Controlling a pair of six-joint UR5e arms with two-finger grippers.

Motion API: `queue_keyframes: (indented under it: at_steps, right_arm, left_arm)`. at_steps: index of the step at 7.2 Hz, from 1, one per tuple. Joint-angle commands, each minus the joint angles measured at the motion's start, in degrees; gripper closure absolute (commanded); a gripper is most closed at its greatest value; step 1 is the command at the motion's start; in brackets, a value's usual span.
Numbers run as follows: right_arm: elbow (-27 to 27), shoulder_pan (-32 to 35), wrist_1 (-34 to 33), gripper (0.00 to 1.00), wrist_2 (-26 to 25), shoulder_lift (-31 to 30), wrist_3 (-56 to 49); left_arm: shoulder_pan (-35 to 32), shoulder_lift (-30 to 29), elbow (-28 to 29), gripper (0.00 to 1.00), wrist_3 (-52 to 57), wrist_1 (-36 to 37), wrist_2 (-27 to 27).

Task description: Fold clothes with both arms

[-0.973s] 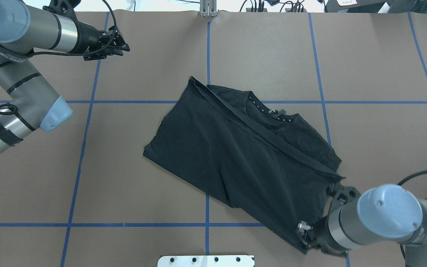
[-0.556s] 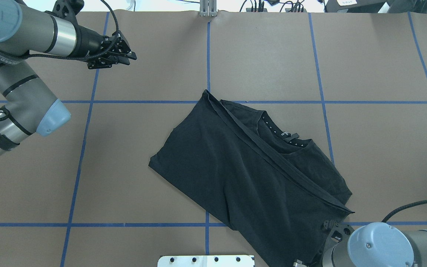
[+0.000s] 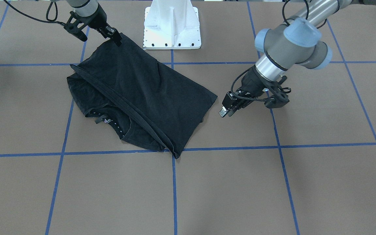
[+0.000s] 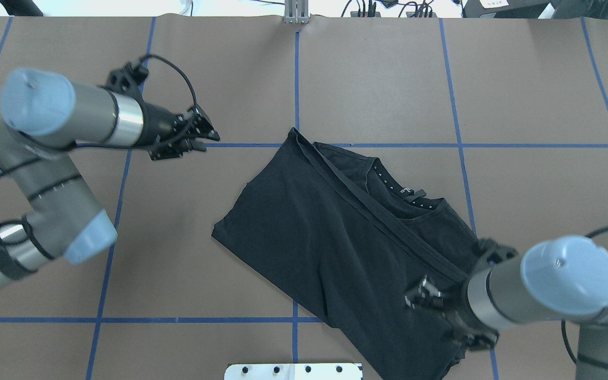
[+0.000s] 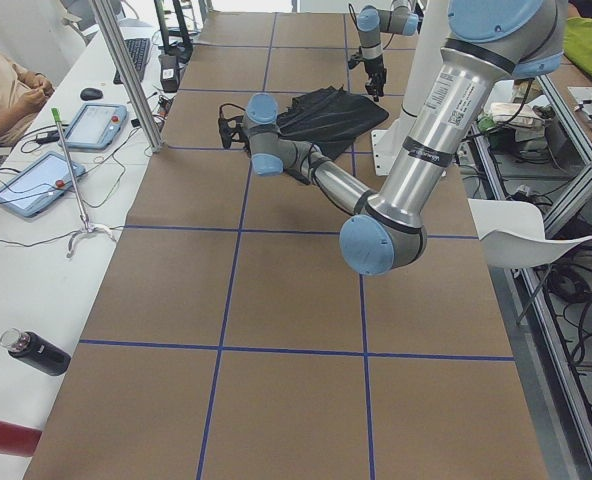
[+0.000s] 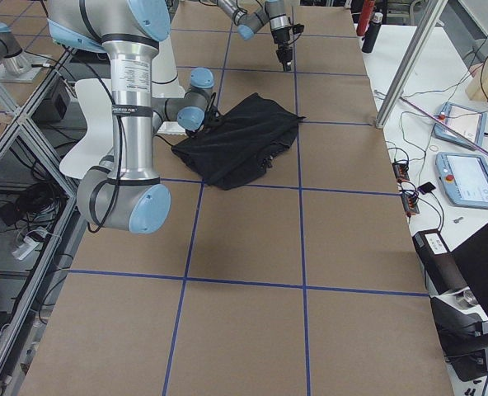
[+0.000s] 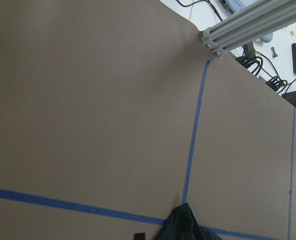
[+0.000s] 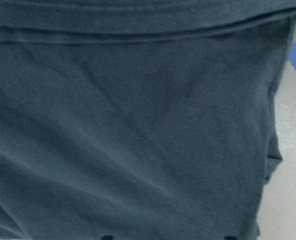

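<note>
The black T-shirt (image 4: 335, 237) lies folded and slanted in the middle of the table, plain side up, collar (image 4: 404, 192) at its far right. It also shows in the front view (image 3: 142, 91). My right gripper (image 4: 415, 300) hovers over the shirt's near right part. In the right wrist view its fingertips are wide apart, open, with mostly black cloth (image 8: 138, 125) below. My left gripper (image 4: 210, 142) is to the left of the shirt's far corner, apart from it, empty, jaws a little apart. The left wrist view shows that corner (image 7: 185, 225).
The brown table (image 4: 177, 253) has blue tape grid lines. The white pedestal base (image 3: 171, 32) stands at the near edge, close to the shirt's near end. An aluminium post (image 7: 248, 22) is at the far edge. Operator tablets (image 6: 466, 177) sit beside the table.
The right gripper first dragged the shirt toward the robot and to the right, then let go and moved back over it. The left arm swung toward the shirt's far corner.
</note>
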Motion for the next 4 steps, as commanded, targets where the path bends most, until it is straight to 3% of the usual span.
queue_keyframes:
  at_steps: [1,4]
  right_arm:
    - [-2.6,10.7,0.2,0.00,2.9,5.1,-0.3]
    - [-4.5,12.4,0.2,0.00,3.4,7.0,-0.3]
  left_arm:
    - [9.9,1.3,-7.3,0.56,-1.4,16.1,10.5]
    - [15.7,1.8,-6.6,0.55,-2.8,21.5,13.0]
